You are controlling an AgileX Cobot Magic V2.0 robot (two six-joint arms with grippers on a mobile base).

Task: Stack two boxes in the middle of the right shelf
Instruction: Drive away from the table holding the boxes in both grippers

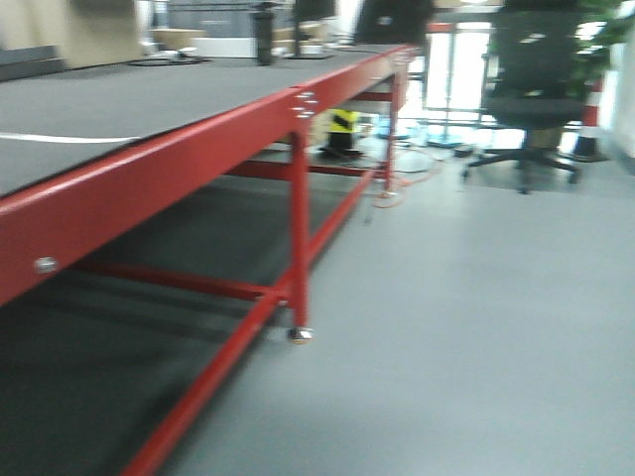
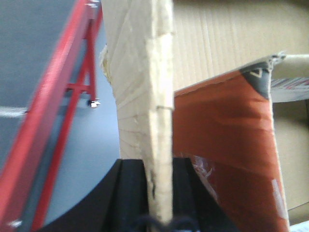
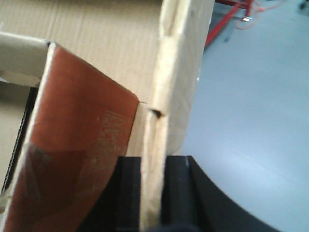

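Left pincer (image 2: 159, 193) and right pincer (image 3: 153, 193) each clamped on a cardboard box (image 2: 140, 87) wall, beside the red-framed desk (image 1: 198, 149). Shelf unseen; likely 0 boxes stacked, both placements left.

Left end effector (image 2: 159, 166): two black fingers (image 2: 131, 188) closed on either face of a box (image 2: 217, 48) wall, seen edge-on. Right end effector (image 3: 153, 162): black fingers likewise clamped across a box wall.
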